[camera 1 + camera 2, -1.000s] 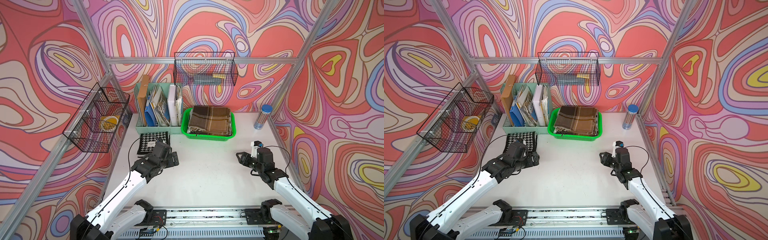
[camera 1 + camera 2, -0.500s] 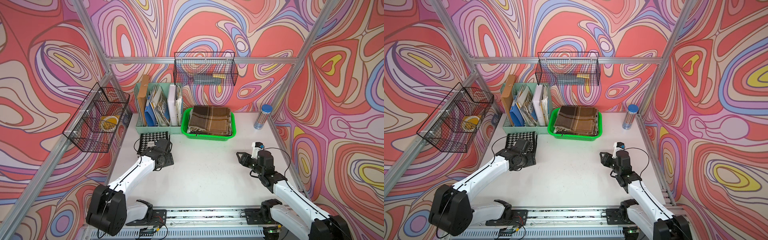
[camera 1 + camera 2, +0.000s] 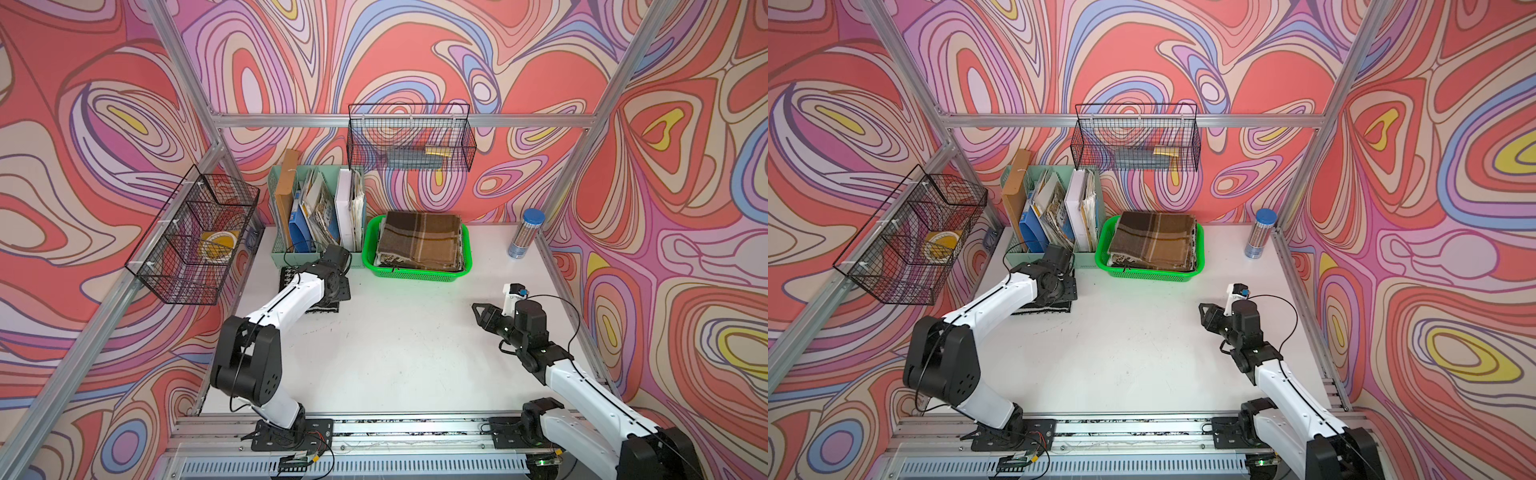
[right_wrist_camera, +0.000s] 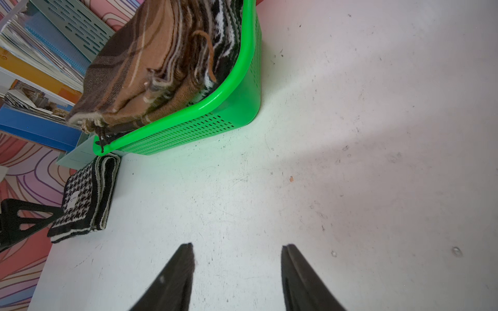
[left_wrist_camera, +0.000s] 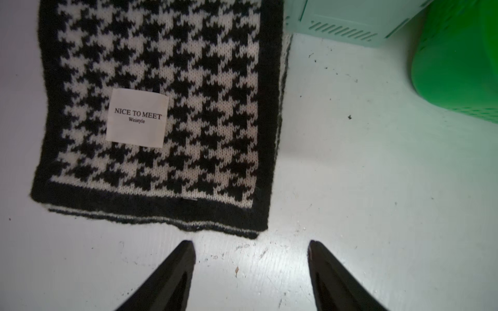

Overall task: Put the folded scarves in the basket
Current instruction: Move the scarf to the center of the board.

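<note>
Scarf (image 5: 202, 80): houndstooth, folded, flat on tabletop (image 3: 395, 353), not gripped yet.
Right gripper (image 4: 237, 245): half spread, empty, idle over bare tabletop.
Left gripper (image 5: 250, 242): jaws apart, empty, tips just short of scarf hem.
Grab: go low, take every layer at the hem, else it likely unfolds.
Basket (image 3: 415, 273): far side, brown plaid scarf (image 3: 422, 239) fills it; land on top.

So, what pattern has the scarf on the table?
Black-and-white houndstooth scarf, clearest in the left wrist view.
</note>
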Motion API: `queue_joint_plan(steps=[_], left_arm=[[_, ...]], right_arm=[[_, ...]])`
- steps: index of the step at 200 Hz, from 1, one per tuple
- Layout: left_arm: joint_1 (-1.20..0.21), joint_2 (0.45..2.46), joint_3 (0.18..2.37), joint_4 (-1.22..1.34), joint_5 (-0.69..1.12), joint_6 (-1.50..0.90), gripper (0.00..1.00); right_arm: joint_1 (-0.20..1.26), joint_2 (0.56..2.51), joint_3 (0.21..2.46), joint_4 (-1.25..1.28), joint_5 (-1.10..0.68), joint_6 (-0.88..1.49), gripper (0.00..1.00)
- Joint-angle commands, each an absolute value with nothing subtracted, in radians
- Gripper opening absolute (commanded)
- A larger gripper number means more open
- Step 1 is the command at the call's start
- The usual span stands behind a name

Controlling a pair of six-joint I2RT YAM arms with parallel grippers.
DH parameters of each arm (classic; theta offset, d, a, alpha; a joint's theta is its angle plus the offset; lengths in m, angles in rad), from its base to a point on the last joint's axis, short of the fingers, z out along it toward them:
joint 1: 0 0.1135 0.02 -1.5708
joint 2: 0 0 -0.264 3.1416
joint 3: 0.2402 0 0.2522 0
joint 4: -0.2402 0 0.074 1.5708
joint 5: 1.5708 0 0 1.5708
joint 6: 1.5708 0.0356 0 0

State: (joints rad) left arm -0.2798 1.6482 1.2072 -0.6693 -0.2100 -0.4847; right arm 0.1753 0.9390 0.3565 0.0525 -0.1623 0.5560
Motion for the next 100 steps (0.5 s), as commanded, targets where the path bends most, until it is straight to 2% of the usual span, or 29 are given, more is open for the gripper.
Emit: queue_joint_plan(steps=[1, 100], left_arm=[[-0.262, 1.712, 1.270, -0.728, -0.227, -0.439, 0.69], [-0.262, 1.914, 1.374, -0.799, -0.276, -0.423, 0.64]], right_arm=[[0.172, 0.940, 0.358, 0.055, -0.166, 0.557, 0.53], [0.171, 0.957, 0.364, 0.055, -0.190, 0.557, 0.53]])
